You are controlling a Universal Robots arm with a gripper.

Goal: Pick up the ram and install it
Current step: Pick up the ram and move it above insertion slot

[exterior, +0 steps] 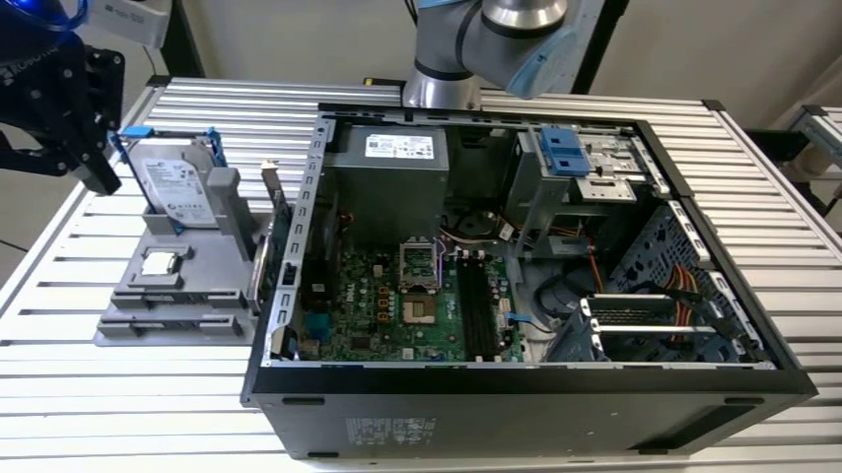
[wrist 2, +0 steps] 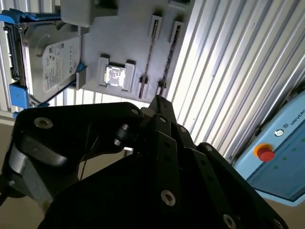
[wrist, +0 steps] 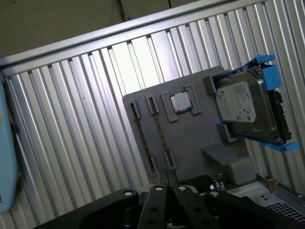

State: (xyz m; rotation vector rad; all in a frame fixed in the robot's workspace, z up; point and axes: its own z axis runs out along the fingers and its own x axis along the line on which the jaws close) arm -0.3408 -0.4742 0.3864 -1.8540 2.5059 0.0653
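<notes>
The ram is in view. My gripper point(exterior: 95, 175) hangs above the table off the far left corner of the grey parts holder point(exterior: 145, 296), and its black fingers meet at a tip in both wrist views point(wrist 2: 159, 102) point(wrist: 169, 183), shut with nothing seen between them. Below it, the grey parts holder point(wrist 2: 124, 43) point(wrist: 190, 138) shows two ram sticks standing on edge between end clips. The open computer case point(exterior: 526, 379) lies at the exterior view's right of the holder. Its black memory slots point(exterior: 476, 310) run beside the processor socket.
A silver hard drive in a blue frame point(exterior: 174, 182) point(wrist 2: 52, 62) point(wrist: 243, 107) stands on the holder beside a small square chip point(exterior: 160, 263) point(wrist 2: 115, 75) point(wrist: 180, 102). A card with a metal bracket point(exterior: 274, 212) stands between holder and case. A blue pendant with a red button point(wrist 2: 264, 152) lies off the table.
</notes>
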